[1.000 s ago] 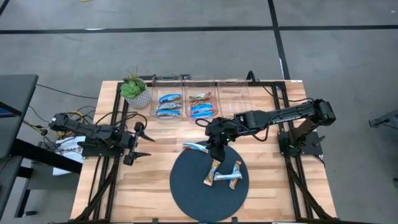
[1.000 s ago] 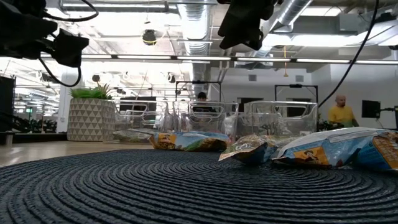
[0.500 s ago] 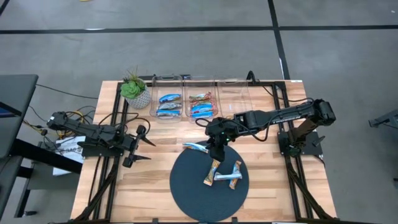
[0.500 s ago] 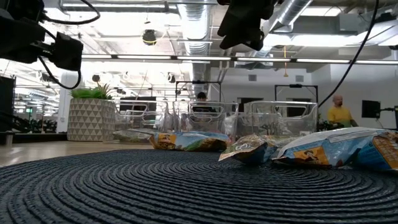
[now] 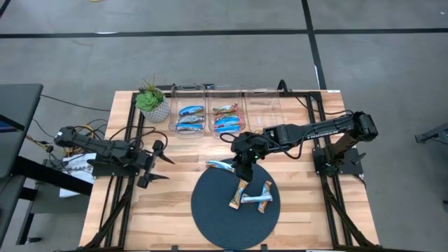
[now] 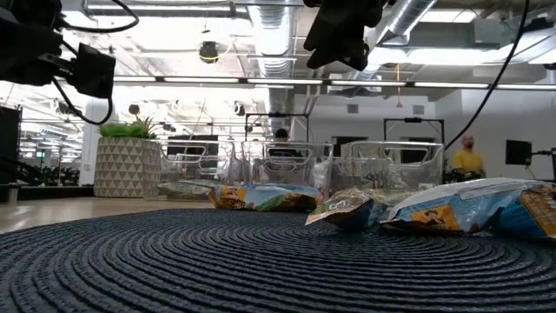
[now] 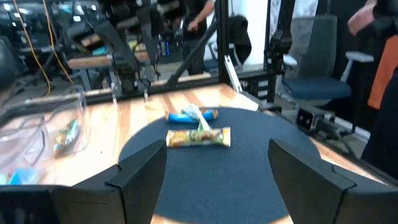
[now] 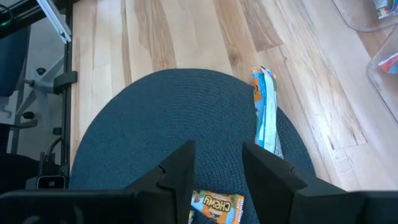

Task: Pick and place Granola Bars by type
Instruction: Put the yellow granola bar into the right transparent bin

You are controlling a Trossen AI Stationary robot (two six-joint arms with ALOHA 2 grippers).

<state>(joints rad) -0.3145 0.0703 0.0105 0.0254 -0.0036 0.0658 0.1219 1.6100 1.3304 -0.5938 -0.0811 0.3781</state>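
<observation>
The right gripper point(image 5: 241, 170), fingers parted and empty, hangs over the far rim of the dark round woven mat point(image 5: 217, 217), beside a blue-and-white foil-wrapped granola bar point(image 5: 220, 165). It should straddle the bar's width. The left gripper point(image 5: 159, 160) waits open.

My wooden table point(image 5: 175, 210) stands on a grey concrete floor point(image 5: 210, 63) crossed by dark lines. A dark desk corner point(image 5: 17, 126) sits to my left beside the table. Looking level across the table, I see an open workshop with bright ceiling lights point(image 6: 174, 35), exposed silver ducts point(image 6: 269, 26) and pipes overhead. A potted plant point(image 6: 126, 156) in a patterned white pot stands at the table's far edge. A person in a yellow top point(image 6: 469, 161) is far back. An office chair point(image 7: 323, 74) stands nearby.
</observation>
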